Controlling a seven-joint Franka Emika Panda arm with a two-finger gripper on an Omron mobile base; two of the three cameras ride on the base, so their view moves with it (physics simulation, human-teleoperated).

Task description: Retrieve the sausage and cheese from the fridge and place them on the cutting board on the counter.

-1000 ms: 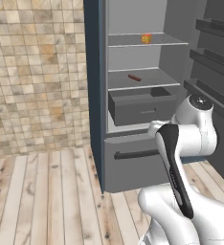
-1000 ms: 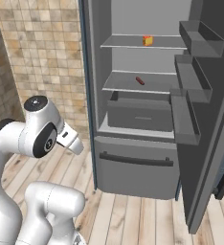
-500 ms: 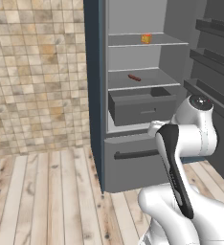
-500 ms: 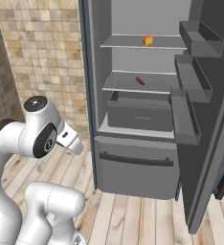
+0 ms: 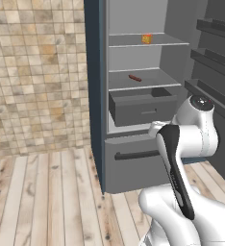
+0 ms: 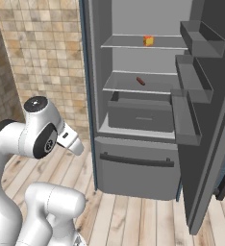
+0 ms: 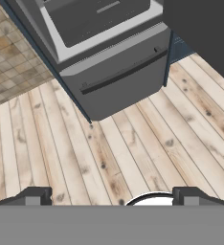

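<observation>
Room: a rendered kitchen corner with a pale wooden plank floor [image 5: 52,192] and a wall of small beige and brown tiles [image 5: 37,72] to the left of the fridge.
Landmark: the tall fridge with dark blue-grey sides and a grey shelved interior [image 5: 133,96] stands open, its upper compartment exposed in both base views.
Left of the fridge: only the tiled wall and the plank floor, which runs up to the fridge's dark blue-grey side panel.
Upper shelf of the fridge: the small yellow-orange cheese wedge with a red-orange face [image 5: 146,39] sits toward the right part of the shelf, close to the front edge.
Shelf below: the thin dark red-brown sausage [image 5: 134,78] lies flat near the middle of the shelf, slanted, one shelf under the cheese and slightly left of it.
Under that shelf: a grey drawer box [image 5: 142,108] sits inside the fridge.
Bottom of the fridge: a closed grey lower drawer with a dark bar handle [image 6: 136,161] across its front.
Right of the fridge interior: the open grey door [image 6: 201,105] swings outward, with three dark grey bins stacked on its inner face.
Arm: the white arm with dark joints [image 5: 181,163] is folded in front of the fridge's lower drawer, apart from both shelves.
Claw: the gripper [image 7: 111,196] points down at the floor before the lower drawer, its two dark finger tips [image 7: 35,195] spread fully wide with nothing between them.
</observation>
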